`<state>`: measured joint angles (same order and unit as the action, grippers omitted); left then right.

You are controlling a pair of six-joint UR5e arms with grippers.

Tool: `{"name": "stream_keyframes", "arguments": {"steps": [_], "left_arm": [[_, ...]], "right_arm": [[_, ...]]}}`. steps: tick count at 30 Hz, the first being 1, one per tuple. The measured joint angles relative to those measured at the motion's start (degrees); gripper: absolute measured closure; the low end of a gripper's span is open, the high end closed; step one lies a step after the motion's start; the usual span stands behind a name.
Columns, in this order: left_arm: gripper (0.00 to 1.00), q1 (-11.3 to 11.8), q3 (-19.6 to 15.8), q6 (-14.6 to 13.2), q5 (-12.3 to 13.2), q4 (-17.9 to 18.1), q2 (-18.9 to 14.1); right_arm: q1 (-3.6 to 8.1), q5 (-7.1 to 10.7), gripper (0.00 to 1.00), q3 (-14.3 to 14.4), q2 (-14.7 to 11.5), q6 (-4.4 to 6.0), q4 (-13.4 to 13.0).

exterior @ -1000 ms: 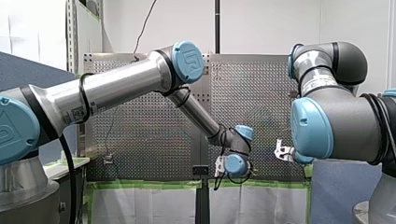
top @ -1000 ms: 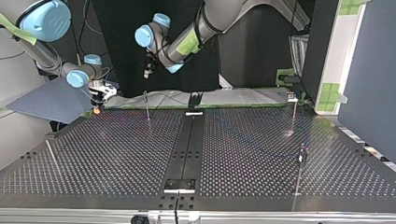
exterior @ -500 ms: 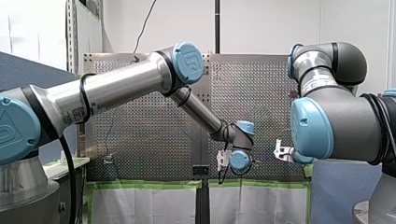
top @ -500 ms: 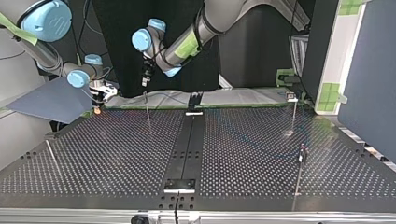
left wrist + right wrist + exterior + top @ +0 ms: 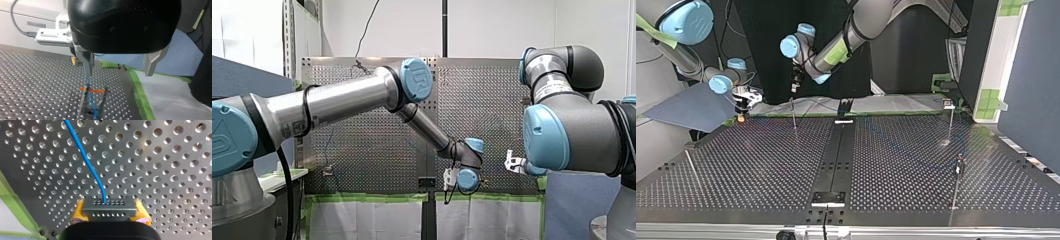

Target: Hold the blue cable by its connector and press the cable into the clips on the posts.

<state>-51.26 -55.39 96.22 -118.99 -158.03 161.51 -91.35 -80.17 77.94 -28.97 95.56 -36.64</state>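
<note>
A perforated metal panel stands in front of both arms, with green tape [image 5: 136, 82] along its edge. We judge the cable [image 5: 85, 157] to be light, thin and limp. It curves freely and will likely sag or twist wherever nothing supports it, so it cannot be steered from afar.

The connector [image 5: 109, 206] is the one rigid part, a small grey block with rows of pin holes, and that is the place to hold. The joint where the cable enters it looks like the weak spot, so we should pull gently.

Our right fingers [image 5: 78, 213] are closed on that block, a yellow pad against each end. The blue cable leaves its face straight ahead of them and runs off over the upright panel.

Our left fingers [image 5: 86, 58] are bare metal and stand wide apart with nothing between them. Below them stands a post [image 5: 82, 103] with an orange clip [image 5: 93, 90]. The cable runs under one finger and past that clip, but we cannot tell whether it is seated there. Pressing it in probably needs a short, firm push close beside the clip.
</note>
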Motion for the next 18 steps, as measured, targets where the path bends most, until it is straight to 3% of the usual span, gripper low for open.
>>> {"name": "stream_keyframes", "arguments": {"steps": [7, 18], "left_arm": [[0.00, 0.2, 3.4, 0.3, -0.1, 0.3, 1.9], [0.00, 0.5, 3.8, 0.3, -0.2, 2.2, 2.0]], "right_arm": [[-0.08, 0.01, 1.00, 0.0, 0.1, 0.14, -0.1], [-0.15, 0.24, 1.00, 0.0, 0.2, 0.17, -0.2]]}}
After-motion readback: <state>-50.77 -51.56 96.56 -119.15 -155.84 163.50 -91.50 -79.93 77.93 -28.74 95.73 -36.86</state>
